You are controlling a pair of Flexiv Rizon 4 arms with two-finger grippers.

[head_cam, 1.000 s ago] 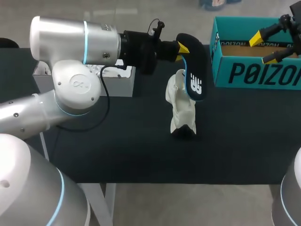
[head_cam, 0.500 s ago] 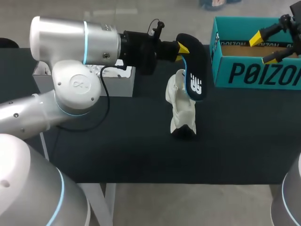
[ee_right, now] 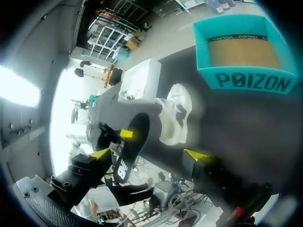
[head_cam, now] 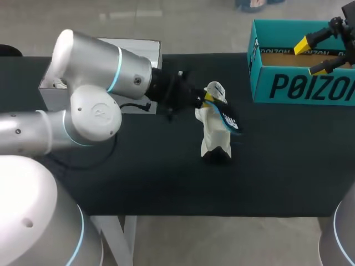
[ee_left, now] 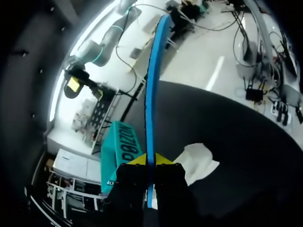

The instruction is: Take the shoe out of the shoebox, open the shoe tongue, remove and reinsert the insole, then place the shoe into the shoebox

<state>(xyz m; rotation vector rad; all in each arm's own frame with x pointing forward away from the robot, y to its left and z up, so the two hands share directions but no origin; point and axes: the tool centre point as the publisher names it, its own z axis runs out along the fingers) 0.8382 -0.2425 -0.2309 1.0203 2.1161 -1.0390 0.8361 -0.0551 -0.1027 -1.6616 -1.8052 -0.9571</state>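
1 change stands out: the left end effector (head_cam: 203,101), high above the shoe in the 2 earlier head views, is now lower but still above the shoe's opening, its arm swung down with it. Its 2 yellow-tipped fingers are pinching the dark, blue-edged foam insole (head_cam: 227,117) by one end, and the insole, held upright before, now slants across the top of the white fabric sneaker (head_cam: 213,138). Its far end has not entered the opening. The sneaker itself has not shifted; it sits on the black tabletop (head_cam: 138,177), well apart from the teal cardboard shoebox (head_cam: 299,86). The right end effector (head_cam: 312,56) hangs over that shoebox where it was, its fingers spread and holding nothing. By my reading, removal is finished and reinsertion is beginning, so the insole must next be lined up with the opening and fed in; returning the sneaker to the shoebox is not yet done.
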